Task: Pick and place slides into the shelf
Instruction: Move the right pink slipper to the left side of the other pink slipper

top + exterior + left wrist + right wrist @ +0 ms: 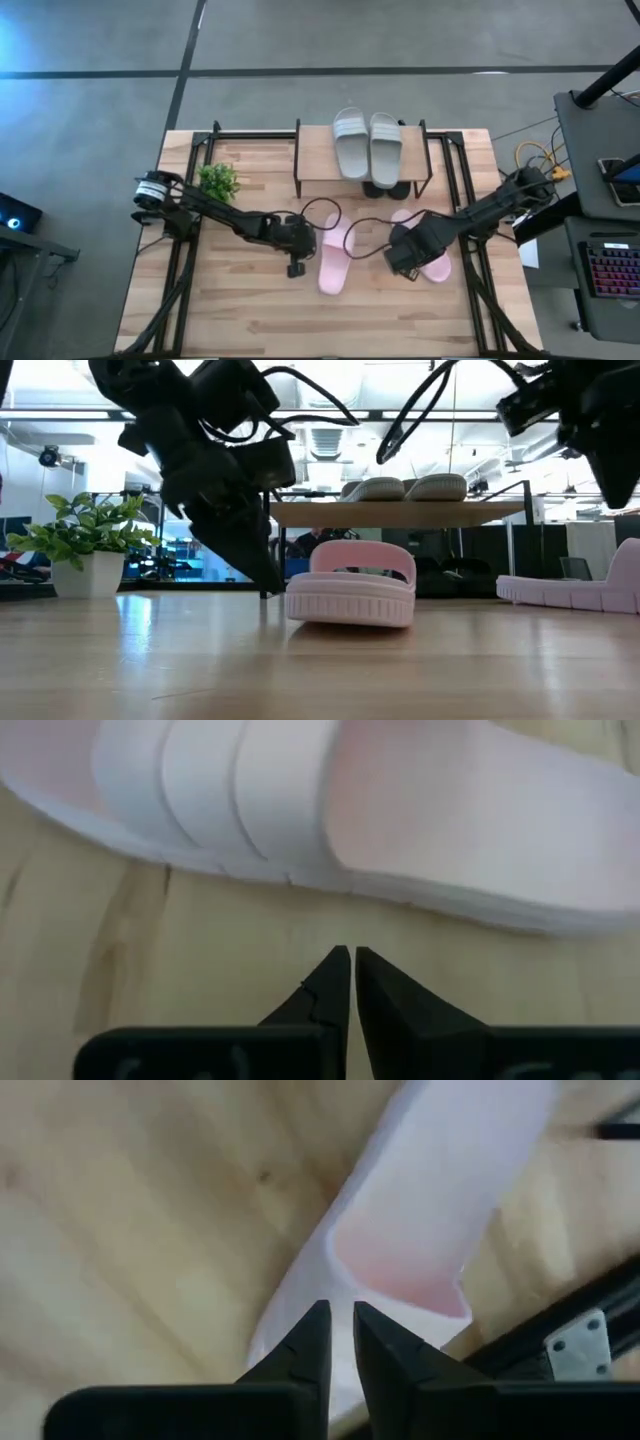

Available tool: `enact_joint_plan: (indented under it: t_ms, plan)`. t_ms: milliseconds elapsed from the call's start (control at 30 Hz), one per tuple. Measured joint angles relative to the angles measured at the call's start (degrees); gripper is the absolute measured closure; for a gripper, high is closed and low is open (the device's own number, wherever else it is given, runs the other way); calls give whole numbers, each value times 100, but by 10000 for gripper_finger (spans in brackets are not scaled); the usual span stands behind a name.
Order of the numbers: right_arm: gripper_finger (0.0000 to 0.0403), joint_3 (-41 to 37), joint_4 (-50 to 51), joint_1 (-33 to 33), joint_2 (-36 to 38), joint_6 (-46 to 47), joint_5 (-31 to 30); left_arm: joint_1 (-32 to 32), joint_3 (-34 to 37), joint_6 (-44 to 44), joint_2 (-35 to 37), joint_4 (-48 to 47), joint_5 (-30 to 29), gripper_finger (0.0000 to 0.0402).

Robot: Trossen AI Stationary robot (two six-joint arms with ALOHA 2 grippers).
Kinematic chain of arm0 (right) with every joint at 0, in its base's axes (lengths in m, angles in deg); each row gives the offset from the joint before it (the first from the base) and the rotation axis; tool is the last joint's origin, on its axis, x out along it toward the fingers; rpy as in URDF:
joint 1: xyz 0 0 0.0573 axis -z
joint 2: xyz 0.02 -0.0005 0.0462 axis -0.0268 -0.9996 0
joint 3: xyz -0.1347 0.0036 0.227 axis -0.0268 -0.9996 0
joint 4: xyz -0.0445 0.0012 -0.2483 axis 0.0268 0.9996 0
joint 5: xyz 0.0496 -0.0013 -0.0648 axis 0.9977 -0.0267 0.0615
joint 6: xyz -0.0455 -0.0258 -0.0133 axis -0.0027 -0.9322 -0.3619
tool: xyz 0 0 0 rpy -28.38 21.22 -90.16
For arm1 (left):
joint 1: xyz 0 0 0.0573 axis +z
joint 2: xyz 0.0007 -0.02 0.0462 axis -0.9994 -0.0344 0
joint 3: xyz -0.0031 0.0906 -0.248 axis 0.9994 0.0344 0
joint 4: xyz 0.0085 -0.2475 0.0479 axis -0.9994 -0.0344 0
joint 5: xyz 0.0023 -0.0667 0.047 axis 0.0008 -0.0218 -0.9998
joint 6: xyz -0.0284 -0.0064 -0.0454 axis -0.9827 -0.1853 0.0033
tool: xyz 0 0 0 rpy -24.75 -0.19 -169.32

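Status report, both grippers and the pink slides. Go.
Left gripper shut, empty, beside left pink slide. Right gripper shut, empty, over right pink slide. Grey pair on shelf. Nothing in the way.

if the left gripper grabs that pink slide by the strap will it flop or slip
The pink slide looks like thick moulded foam, so probably light and fairly stiff. Its arched strap holds its shape in the low view, so it likely won't collapse. The ridged sole should resist sliding on the table.

Pale pink slides point(334, 262) on light wood-grain tabletop point(240, 310); light grey slides point(367, 144) on shelf point(315, 165) with pale plank, black legs; green plant point(218, 181).
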Motion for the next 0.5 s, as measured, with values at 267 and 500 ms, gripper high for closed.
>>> enact_joint_plan:
  t_ms: [267, 500]
  plan:
    - [295, -132, 64, 770, 8, -2236, 1067, 2, -4, -346, 62, -92, 57, 395]
    - [232, -474, 47, 1497, 8, -3782, 2002, -2, 0, -894, 64, -212, 154, 395]
